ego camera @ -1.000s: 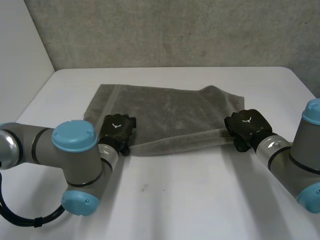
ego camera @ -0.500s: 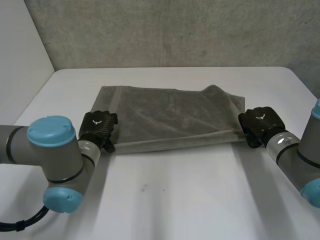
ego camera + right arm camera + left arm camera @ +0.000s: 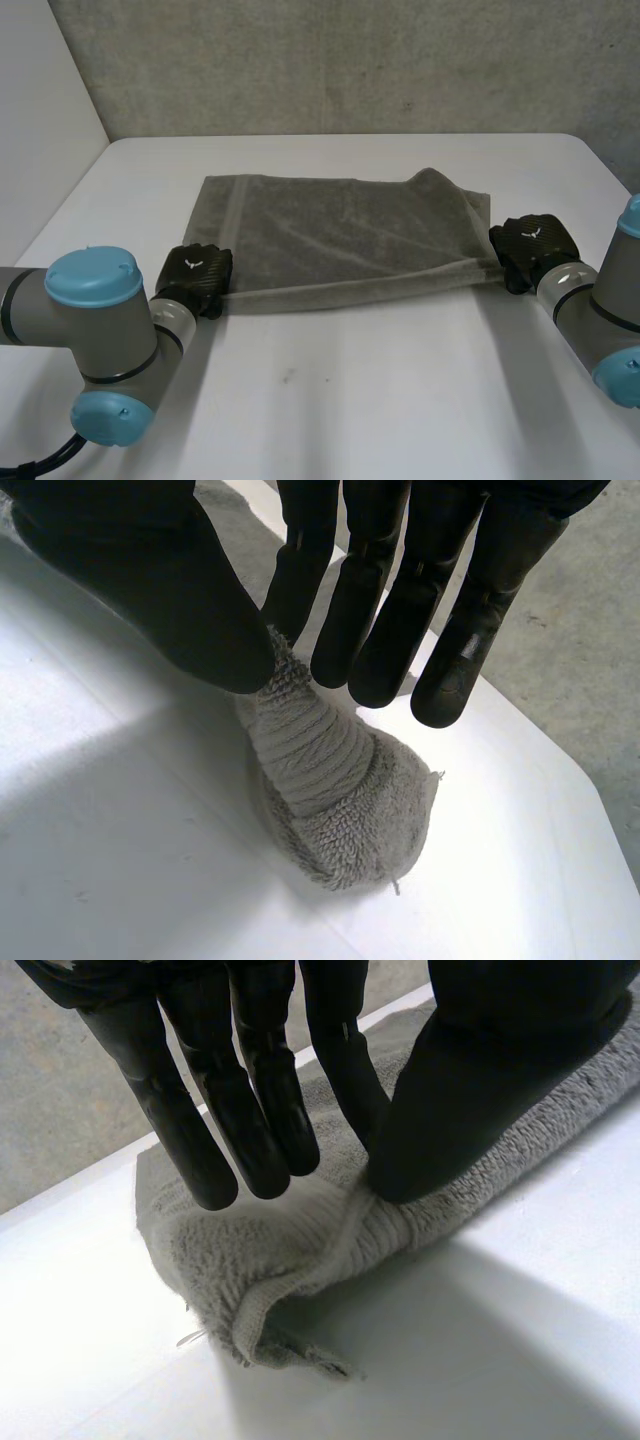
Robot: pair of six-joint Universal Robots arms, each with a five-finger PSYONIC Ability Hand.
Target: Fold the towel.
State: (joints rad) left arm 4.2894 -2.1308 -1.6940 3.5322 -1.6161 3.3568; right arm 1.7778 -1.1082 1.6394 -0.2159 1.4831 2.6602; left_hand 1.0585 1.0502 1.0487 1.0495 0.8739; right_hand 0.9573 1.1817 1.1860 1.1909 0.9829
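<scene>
Towel at centre frame in head view: grey, far part flat on white surface, near edge raised and drawn taut from lower left to middle right. Left robot hand at the lower-left end of that edge, clamped on the corner; in left wrist view, presses bunched terry between thumb and fingers. Right robot hand at the right end, likewise pinching its corner, cloth rolled into a cone below thumb and fingers in right wrist view. Risks, as judged: both pinches look shallow, so a corner likely to slip out under more tension. Unequal lift or travel toward upper frame, giving a skewed fold with edges off line. Humped cloth near the towel's upper right apt to crease under the folded layer. Far edge free to slide on the smooth surface when pulled, spoiling alignment.
</scene>
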